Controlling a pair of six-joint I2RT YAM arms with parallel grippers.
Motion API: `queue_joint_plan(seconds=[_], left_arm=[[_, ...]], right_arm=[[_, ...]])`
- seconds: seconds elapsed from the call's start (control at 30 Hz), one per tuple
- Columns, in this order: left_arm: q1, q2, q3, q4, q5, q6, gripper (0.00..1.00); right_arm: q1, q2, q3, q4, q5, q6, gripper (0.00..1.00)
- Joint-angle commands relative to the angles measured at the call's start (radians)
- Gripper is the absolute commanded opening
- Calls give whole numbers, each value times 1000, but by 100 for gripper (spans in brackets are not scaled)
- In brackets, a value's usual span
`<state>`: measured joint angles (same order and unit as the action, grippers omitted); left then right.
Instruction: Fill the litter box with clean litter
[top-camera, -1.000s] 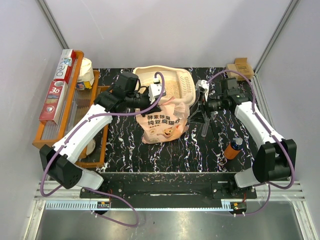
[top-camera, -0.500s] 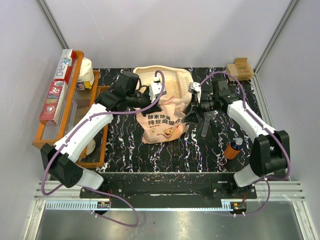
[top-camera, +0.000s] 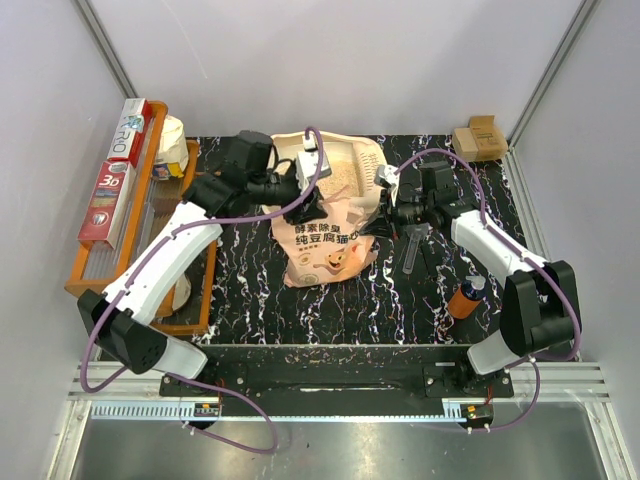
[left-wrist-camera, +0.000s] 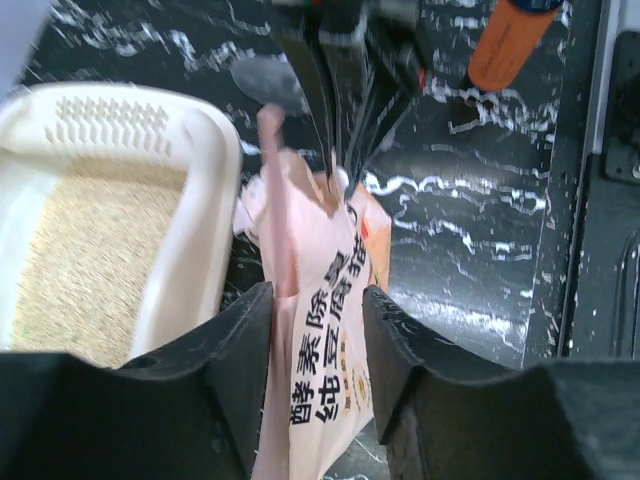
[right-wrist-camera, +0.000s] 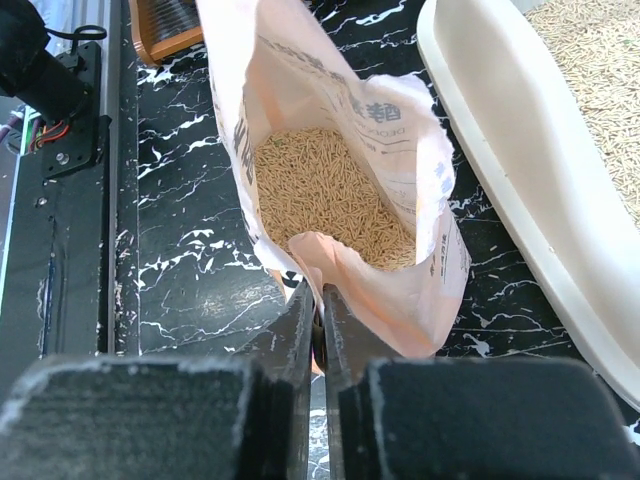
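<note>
The cream litter box (top-camera: 345, 160) sits at the back middle, with clean litter (left-wrist-camera: 90, 250) spread over its floor. A pink-and-white litter bag (top-camera: 325, 240) stands in front of it, mouth up, with more clean litter (right-wrist-camera: 330, 200) inside. My right gripper (right-wrist-camera: 318, 290) is shut on the near edge of the bag's mouth; in the top view it (top-camera: 380, 226) is at the bag's right side. My left gripper (left-wrist-camera: 317, 290) is open, one finger on each side of the bag's upper left part (left-wrist-camera: 320, 340) without pinching it. The box's rim (right-wrist-camera: 520, 170) lies just beyond the bag.
An orange bottle (top-camera: 465, 295) stands at the right. A grey scoop (top-camera: 413, 250) lies between it and the bag. An orange wooden tray (top-camera: 120, 250) with wrap boxes (top-camera: 118, 180) lines the left edge. A cardboard box (top-camera: 478, 137) sits at the back right corner.
My right gripper moved left to the bag and shut on its mouth edge. My left gripper, shut on the bag before, has opened around it.
</note>
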<state>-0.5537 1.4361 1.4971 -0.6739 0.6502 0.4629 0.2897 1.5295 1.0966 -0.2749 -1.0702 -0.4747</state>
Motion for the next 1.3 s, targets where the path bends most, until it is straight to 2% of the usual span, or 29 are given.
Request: queue_joint_plan(seconds=[0.0,0.07,0.13,0.2,0.3,0.37,0.5,0.57,0.7,0.83,1.0,1.27], left_arm=[[12,-45,162,34,63,-58,48],[26,-37,195,68,39,-95,52],[35,3,225,105,-58,-102,54],[47,49,252,109,-143,-83,51],[81,171,313,128,-181,-98,44],[106,269,375,142,-166,-112,42],[113,516,570,1,-83,-66,40],[118,579,641,-18,-32,-63,40],[112,681,684,-10,173,-65,38],[90,682,658,-13,278,-72,36],[54,629,514,-15,370,-64,34],[35,587,407,-18,425,-78,26]], right_arm=[[12,-52,-6,71,23,36,10],[12,-49,-9,68,23,34,9],[12,-46,-9,69,23,36,8],[12,-46,-7,72,19,38,8],[12,-49,-7,74,21,30,7],[12,-49,-7,62,21,16,7],[12,-60,-14,62,26,7,7],[12,-62,-17,60,29,7,7],[12,-72,-24,60,52,4,8],[12,-80,-29,68,79,14,8],[12,-80,-41,98,107,42,11],[11,-97,-56,109,160,41,16]])
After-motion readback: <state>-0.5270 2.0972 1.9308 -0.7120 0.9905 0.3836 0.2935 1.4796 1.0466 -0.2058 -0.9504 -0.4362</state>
